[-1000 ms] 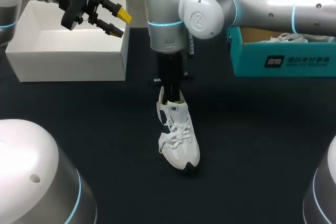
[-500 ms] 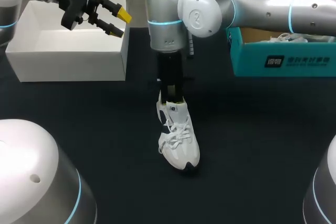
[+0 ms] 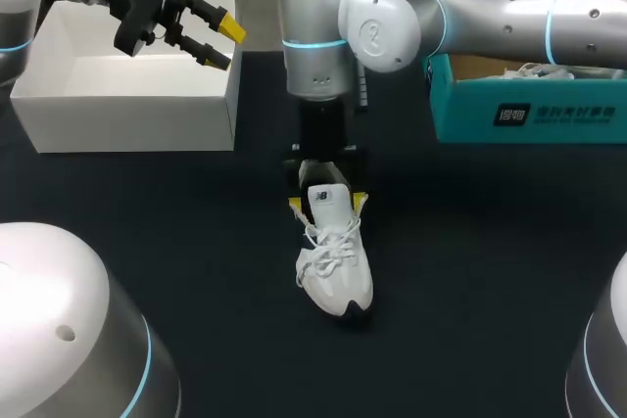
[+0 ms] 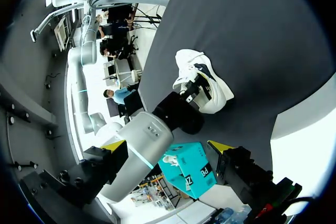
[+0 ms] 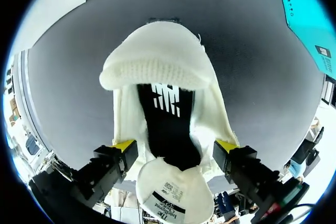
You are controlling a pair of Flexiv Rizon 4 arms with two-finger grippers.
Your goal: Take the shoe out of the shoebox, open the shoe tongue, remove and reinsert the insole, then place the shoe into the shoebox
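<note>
Shoe: The white shoe (image 3: 335, 266) is lying on its sole near the middle of the black table (image 3: 470, 281), toe pointing toward the robot. It is sitting outside both boxes.
Tongue: The tongue (image 3: 329, 196) is standing up out of the opening, between the right gripper's two yellow tips.
Right gripper: The right gripper (image 3: 327, 203) is hanging straight down over the shoe's heel end. Its fingers are spread wide, one tip flanking each side of the collar; whether they are touching the sides cannot be told.
Right wrist view only: Looking down into the shoe, it is showing the dark insole (image 5: 167, 103) lying inside, with the knit heel collar (image 5: 152, 69) ahead of the gripper (image 5: 175, 148).
Right arm: It is coming in from the right, passing over the teal shoebox (image 3: 529, 110), with its wrist turned vertical.
White box: The white box (image 3: 127, 105) is sitting at the far left.
Left gripper: The left gripper (image 3: 223, 43) is hovering over that box's right edge, fingers parted and holding nothing.
Left wrist view only: It is showing the shoe (image 4: 220, 93) from the far side, well ahead of its own gripper (image 4: 167, 145).
</note>
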